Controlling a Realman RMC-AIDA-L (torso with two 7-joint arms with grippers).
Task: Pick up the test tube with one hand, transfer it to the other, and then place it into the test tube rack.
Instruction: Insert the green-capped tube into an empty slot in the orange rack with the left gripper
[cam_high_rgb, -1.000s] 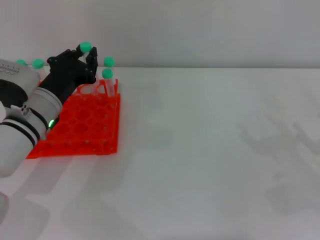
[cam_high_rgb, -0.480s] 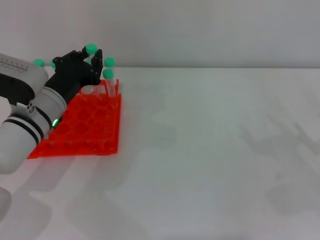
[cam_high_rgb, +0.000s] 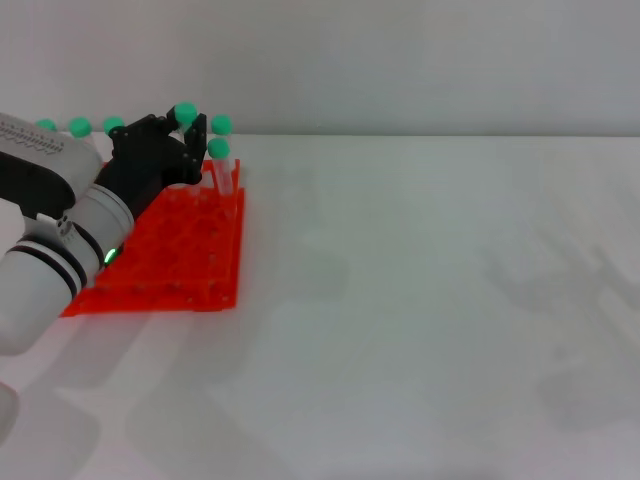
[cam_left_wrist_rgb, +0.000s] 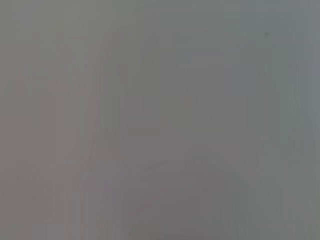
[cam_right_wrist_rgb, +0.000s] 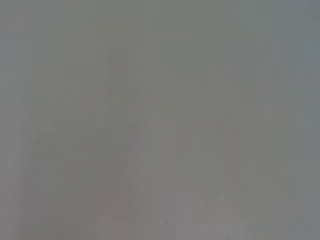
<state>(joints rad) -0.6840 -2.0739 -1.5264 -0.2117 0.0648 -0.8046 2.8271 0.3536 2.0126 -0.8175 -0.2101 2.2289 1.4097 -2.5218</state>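
Observation:
The orange-red test tube rack (cam_high_rgb: 175, 255) lies at the table's far left. My left hand (cam_high_rgb: 186, 135) hangs over the rack's far end, its black fingers closed around a green-capped test tube (cam_high_rgb: 184, 113) held upright. The tube's lower part is hidden behind the fingers. Another green-capped tube (cam_high_rgb: 220, 160) stands in the rack's far right corner, just right of the hand. My right hand is out of view. Both wrist views show only plain grey.
Several more green caps (cam_high_rgb: 79, 127) show in a row behind the left arm, and one (cam_high_rgb: 221, 125) stands just behind the tube in the rack's far right corner. The white table (cam_high_rgb: 420, 300) stretches to the right of the rack. A pale wall rises behind.
My left hand has moved right and down over the rack's far end, and the held tube's green cap has sunk lower with it.

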